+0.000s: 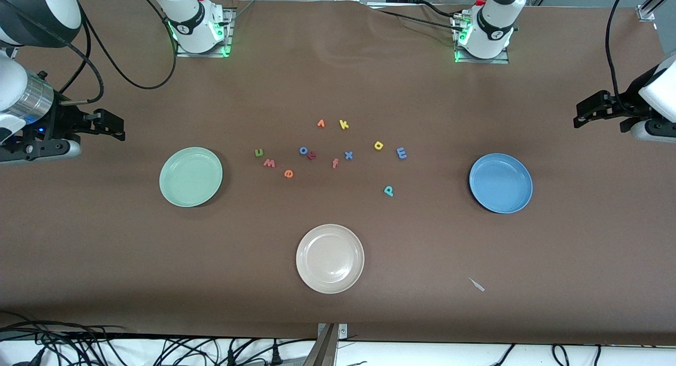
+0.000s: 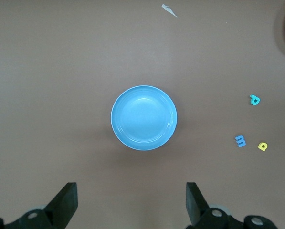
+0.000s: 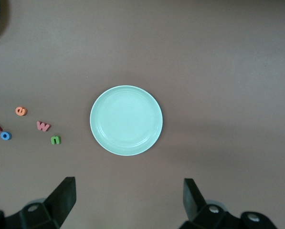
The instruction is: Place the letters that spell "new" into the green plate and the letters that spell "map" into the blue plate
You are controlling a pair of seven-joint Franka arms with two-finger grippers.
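Your left end effector (image 2: 130,202) released, over tabletop (image 1: 475,260) by blue plate (image 1: 500,183) | right end effector (image 3: 128,202) released, by green plate (image 1: 190,176) | both plates bare | n (image 1: 259,152), w (image 1: 269,163), e (image 1: 288,173) at green plate's 3 o'clock | m (image 1: 401,153), a (image 1: 378,145), p (image 1: 388,190) at blue plate's 9 o'clock

Bare brown bench (image 1: 422,260) rings the round mint-green plate (image 1: 190,176) and round blue plate (image 1: 500,183); small foam letters (image 1: 311,155) cluster between them.
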